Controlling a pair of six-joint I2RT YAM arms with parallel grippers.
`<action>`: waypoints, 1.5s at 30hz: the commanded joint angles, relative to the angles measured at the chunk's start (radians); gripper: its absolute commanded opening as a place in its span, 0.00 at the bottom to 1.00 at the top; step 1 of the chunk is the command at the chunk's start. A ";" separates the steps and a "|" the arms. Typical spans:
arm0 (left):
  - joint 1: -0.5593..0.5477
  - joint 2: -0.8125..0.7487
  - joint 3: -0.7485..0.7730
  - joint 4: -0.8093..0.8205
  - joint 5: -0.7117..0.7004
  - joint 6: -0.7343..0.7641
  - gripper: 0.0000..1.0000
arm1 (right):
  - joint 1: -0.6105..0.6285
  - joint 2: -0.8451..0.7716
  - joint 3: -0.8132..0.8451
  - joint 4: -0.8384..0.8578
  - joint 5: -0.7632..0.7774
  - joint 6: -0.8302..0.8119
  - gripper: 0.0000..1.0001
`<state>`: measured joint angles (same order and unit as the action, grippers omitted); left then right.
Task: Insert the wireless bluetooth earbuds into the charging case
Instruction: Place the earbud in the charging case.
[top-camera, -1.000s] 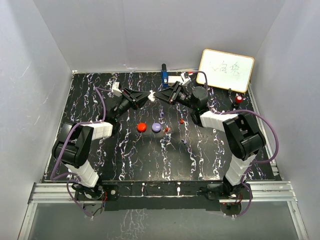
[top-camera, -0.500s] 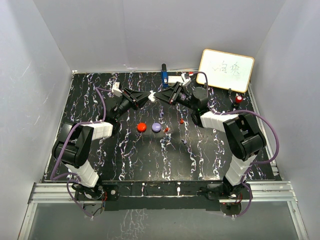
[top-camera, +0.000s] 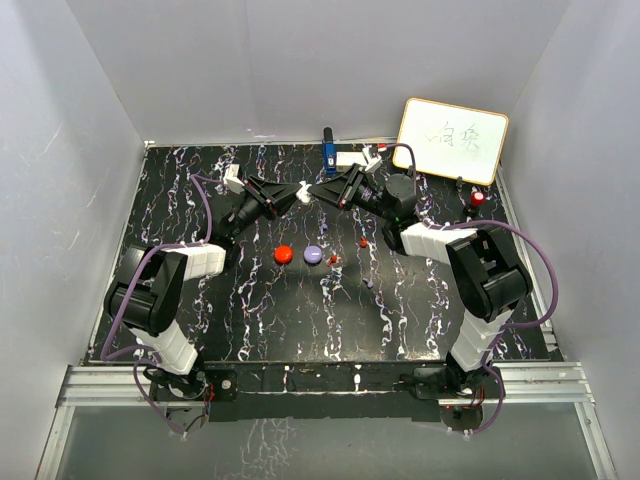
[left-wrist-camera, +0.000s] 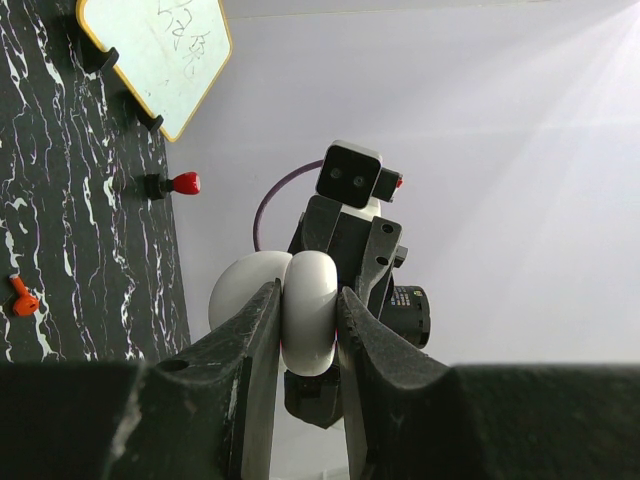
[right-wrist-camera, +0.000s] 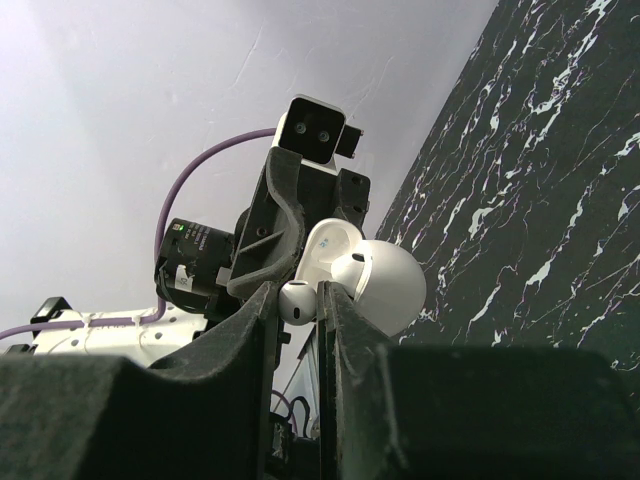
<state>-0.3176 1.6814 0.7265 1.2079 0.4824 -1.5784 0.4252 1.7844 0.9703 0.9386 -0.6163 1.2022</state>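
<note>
In the left wrist view my left gripper (left-wrist-camera: 308, 292) is shut on the white charging case (left-wrist-camera: 310, 315), held up above the table. The right wrist view shows that case (right-wrist-camera: 392, 290) with its lid open and one white earbud (right-wrist-camera: 350, 270) seated inside. My right gripper (right-wrist-camera: 297, 292) is shut on a second white earbud (right-wrist-camera: 297, 303), just in front of the case's opening. From above, the two grippers (top-camera: 298, 191) (top-camera: 319, 191) meet tip to tip over the back middle of the table.
A red puck (top-camera: 283, 254) and a purple puck (top-camera: 313, 254) lie mid-table, with tiny red pieces (top-camera: 363, 242) beside them. A whiteboard (top-camera: 452, 140) leans at the back right, a red-capped object (top-camera: 479, 199) below it. A blue object (top-camera: 327, 150) stands by the back wall.
</note>
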 joint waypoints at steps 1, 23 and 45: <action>-0.003 -0.024 0.013 0.066 -0.005 -0.008 0.00 | -0.001 -0.033 -0.003 0.007 0.010 -0.026 0.03; -0.003 -0.025 0.016 0.062 -0.007 -0.008 0.00 | -0.005 -0.033 -0.004 0.008 0.009 -0.026 0.13; -0.003 -0.027 0.015 0.061 -0.007 -0.006 0.00 | -0.007 -0.029 0.001 0.005 0.007 -0.025 0.21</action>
<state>-0.3180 1.6814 0.7265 1.2098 0.4789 -1.5787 0.4236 1.7844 0.9703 0.9344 -0.6163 1.2011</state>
